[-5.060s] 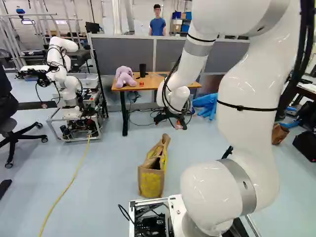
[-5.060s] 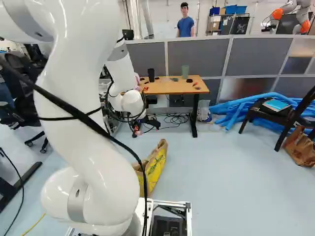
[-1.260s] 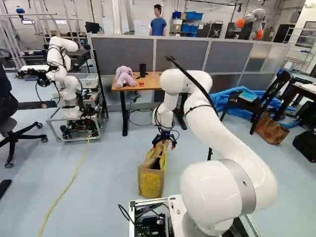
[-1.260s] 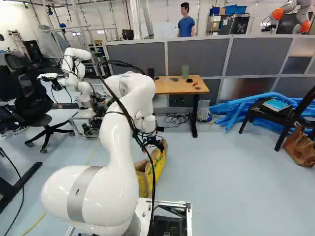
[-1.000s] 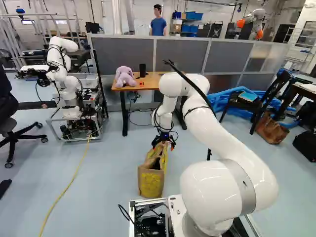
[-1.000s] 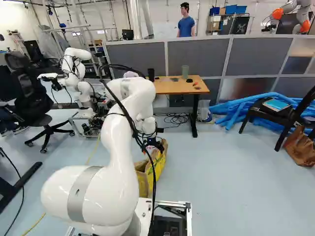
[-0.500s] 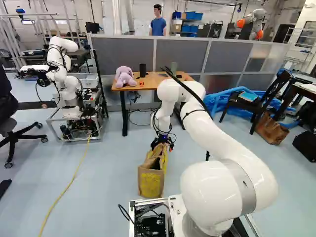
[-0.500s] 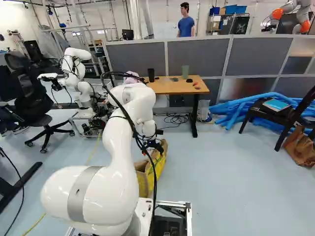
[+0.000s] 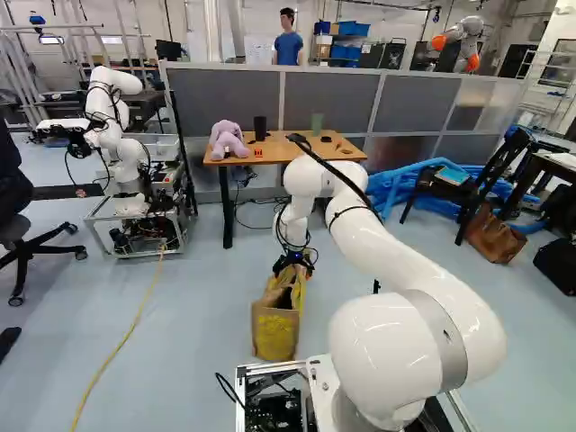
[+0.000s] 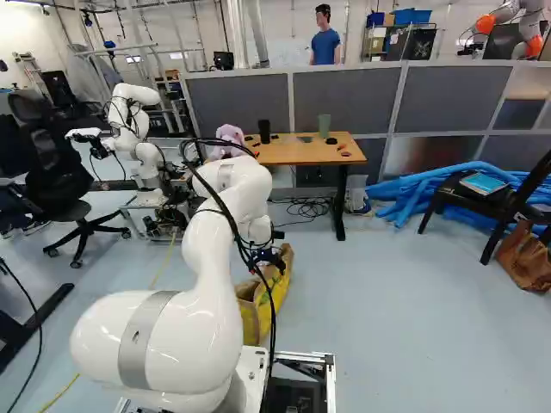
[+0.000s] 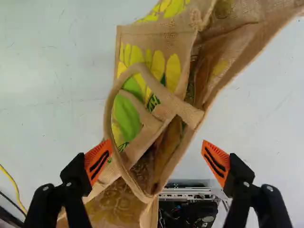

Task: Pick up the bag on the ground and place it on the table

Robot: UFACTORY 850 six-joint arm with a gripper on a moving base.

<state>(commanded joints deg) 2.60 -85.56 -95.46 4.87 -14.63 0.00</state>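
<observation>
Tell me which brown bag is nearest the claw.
The bag with yellow print, right below the claw; the other brown bag sits by the dark chair.

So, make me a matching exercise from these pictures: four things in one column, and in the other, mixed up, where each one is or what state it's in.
Things:
1. Hand
2. Tan and yellow bag
3. Purple stuffed toy
4. Blue book

Places and states:
A. On the dark chair
B. On the floor
C. Open, close to the bag
D. On the wooden table

Right pairs: 1-C, 2-B, 3-D, 4-A
</observation>
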